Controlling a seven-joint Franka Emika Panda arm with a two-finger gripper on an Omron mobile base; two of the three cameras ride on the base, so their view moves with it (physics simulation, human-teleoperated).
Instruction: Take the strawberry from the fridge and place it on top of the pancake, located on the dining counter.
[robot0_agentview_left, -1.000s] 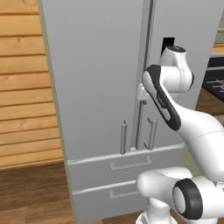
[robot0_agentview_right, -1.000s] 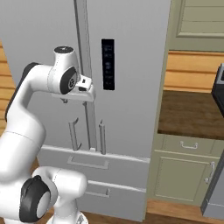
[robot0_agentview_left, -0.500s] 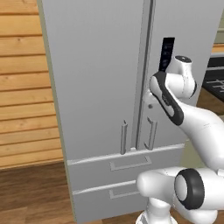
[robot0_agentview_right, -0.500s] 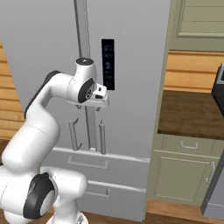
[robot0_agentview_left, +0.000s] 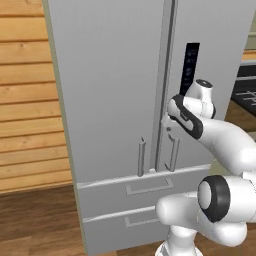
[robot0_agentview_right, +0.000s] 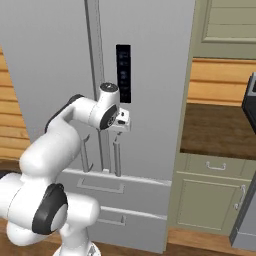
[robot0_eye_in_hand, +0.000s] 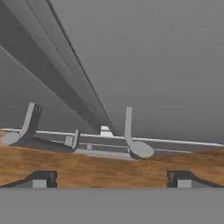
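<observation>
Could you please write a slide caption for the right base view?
Open gripper beside the right handle of the closed fridge, doors not yet opened.

Wooden floor (robot0_agentview_left: 35, 220) carries everything here: brown planks, running along base of wood-panelled wall. Tall grey fridge (robot0_agentview_left: 110, 100) stands directly on floor, doors shut, two drawers at bottom near floor. Just beside fridge, sage-green cabinet (robot0_agentview_right: 210, 200) also stands on floor, dark brown tabletop (robot0_agentview_right: 220, 132) on top of it. Floor shows as brown band below fridge in hand view.
</observation>
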